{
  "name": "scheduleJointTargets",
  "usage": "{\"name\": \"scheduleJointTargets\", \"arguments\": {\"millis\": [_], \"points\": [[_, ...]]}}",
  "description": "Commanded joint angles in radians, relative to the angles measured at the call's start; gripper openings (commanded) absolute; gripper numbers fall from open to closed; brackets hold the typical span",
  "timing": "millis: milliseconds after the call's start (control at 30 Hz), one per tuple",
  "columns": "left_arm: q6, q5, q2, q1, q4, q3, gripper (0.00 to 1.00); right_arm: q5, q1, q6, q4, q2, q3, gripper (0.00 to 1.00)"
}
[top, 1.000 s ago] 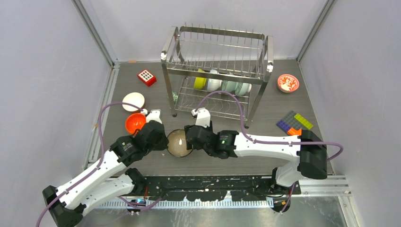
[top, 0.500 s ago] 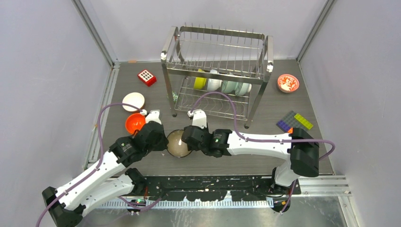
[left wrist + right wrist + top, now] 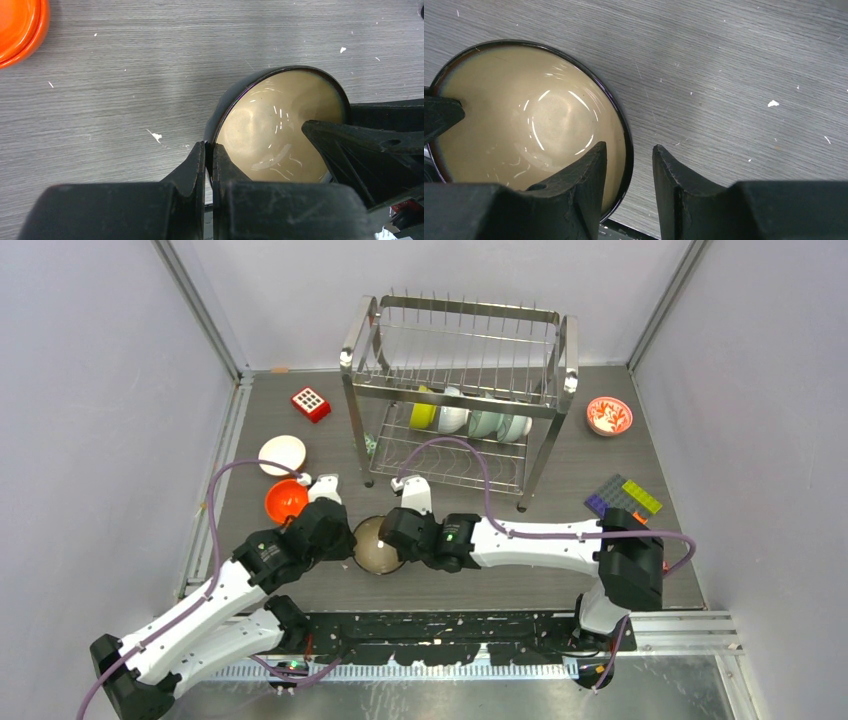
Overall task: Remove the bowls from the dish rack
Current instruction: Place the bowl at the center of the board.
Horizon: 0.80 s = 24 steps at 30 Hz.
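The dark bowl [image 3: 378,545], cream inside, is held up above the counter [image 3: 560,570] in front of the dish rack [image 3: 460,390], right btw the two arms. The L fingers [image 3: 200,155] are squeezed tight on its rim, one finger inside the bowl and one outside. The R fingers [image 3: 599,155] are at the other side of the same bowl. They stand partly apart w/ the rim in the gap. One finger dips inside the bowl and the other hangs outside, over the counter. They aren't pinching the rim.

Four more bowls stand on edge in a row in the rack: a yellow bowl [image 3: 423,415], a white bowl [image 3: 452,418] and two pale teal bowls [image 3: 500,425].

An orange bowl [image 3: 285,500] sits near the L arm, w/ another white one [image 3: 282,454] just behind it. A red-and-white bowl [image 3: 609,416] sits to the right of the rack. A red block [image 3: 310,403] w/ white dots lies left of the rack. Flat toy bricks [image 3: 622,500] lie by the R arm.
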Motion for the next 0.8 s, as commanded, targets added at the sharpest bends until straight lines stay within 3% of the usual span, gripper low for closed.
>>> {"name": "scheduleJointTargets", "arguments": {"millis": [0, 400, 500, 767], "points": [[-0.029, 0.014, -0.025, -0.004, 0.115, 0.013, 0.0, 0.004, -0.001, 0.007, 0.011, 0.01, 0.052, 0.41], [-0.032, -0.005, -0.042, -0.004, 0.11, 0.012, 0.0, 0.001, -0.002, 0.009, 0.005, 0.019, 0.059, 0.14], [-0.033, -0.001, -0.044, -0.004, 0.107, 0.013, 0.05, 0.001, -0.002, 0.007, 0.004, 0.015, 0.059, 0.01], [0.042, 0.001, -0.087, -0.004, 0.093, 0.042, 0.59, -0.007, -0.002, -0.024, -0.029, -0.012, 0.082, 0.01]]}}
